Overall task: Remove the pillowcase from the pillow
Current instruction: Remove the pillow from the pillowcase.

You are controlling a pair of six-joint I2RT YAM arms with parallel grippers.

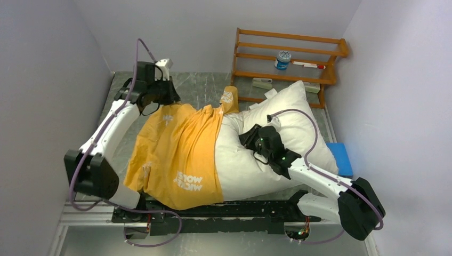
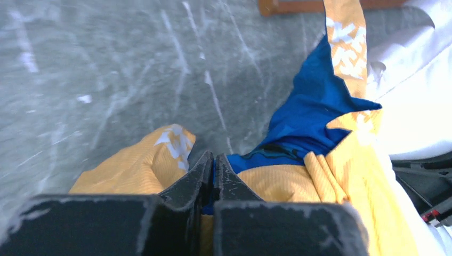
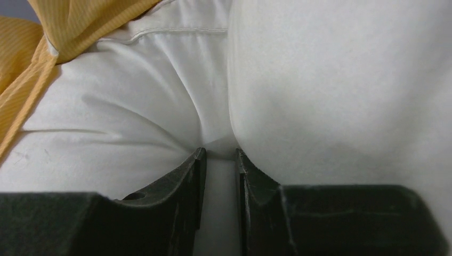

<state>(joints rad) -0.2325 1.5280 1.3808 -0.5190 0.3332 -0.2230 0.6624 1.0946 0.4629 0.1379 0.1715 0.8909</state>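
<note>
Left gripper (image 2: 214,162) fingers pressed together on pillowcase (image 2: 298,181) edge, far left of table (image 1: 208,88). Right gripper (image 3: 219,156) pinches a fold of pillow (image 3: 330,96). Pillowcase lies yellow side up, overlapping pillow's left end; the rest is bare, reaching toward shelf (image 1: 288,53).

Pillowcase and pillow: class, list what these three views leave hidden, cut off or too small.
Top external: how much of the pillow sits inside the pillowcase; yellow fabric covers it.
Left wrist: the pillowcase's near part, hidden behind the left pincer.
Right wrist: the pillow's outline; it overfills the frame around the right pincer.
Top external: the label on the jar, too small.
</note>
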